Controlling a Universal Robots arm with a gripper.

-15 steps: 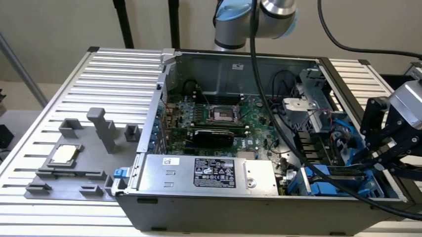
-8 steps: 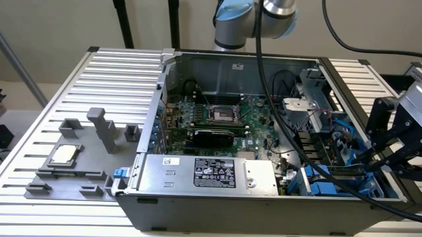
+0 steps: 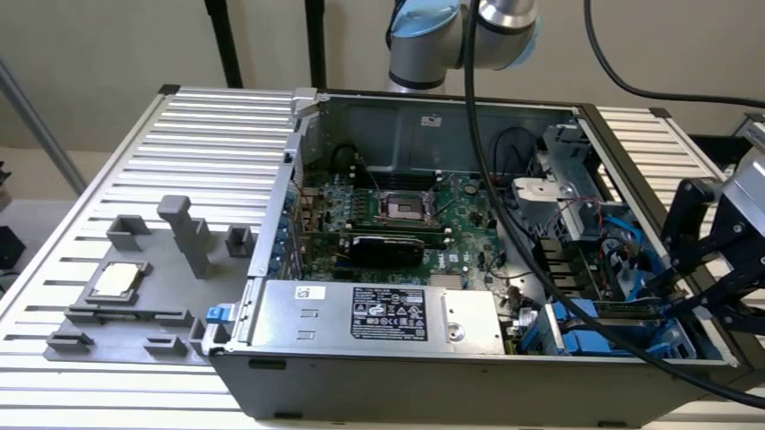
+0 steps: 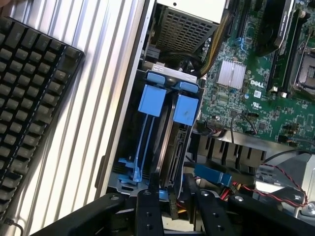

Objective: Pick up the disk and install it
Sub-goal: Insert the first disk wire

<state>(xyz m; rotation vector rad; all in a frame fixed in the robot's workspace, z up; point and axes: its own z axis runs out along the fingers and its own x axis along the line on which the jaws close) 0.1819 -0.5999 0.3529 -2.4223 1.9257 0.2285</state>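
Observation:
The disk (image 4: 171,147) stands on edge in the drive bay at the case's front corner, silver-grey, with a blue carrier tab (image 4: 186,109) at its far end. My gripper (image 4: 171,194) straddles its near end. One black finger (image 4: 149,201) sits on each side of the disk, and the jaws look slightly apart from it, so the gripper is open. In the exterior view the gripper (image 3: 672,296) hangs over the bay at the case's right, just above the disk's top edge (image 3: 624,310).
Another blue-fronted carrier (image 4: 150,101) sits in the slot beside the disk. The open computer case (image 3: 275,224) holds a motherboard (image 3: 395,215), a power supply (image 3: 376,313) and cables (image 4: 275,172). A keyboard (image 4: 29,98) lies outside the case wall. A grey fixture carries a CPU chip (image 3: 120,279).

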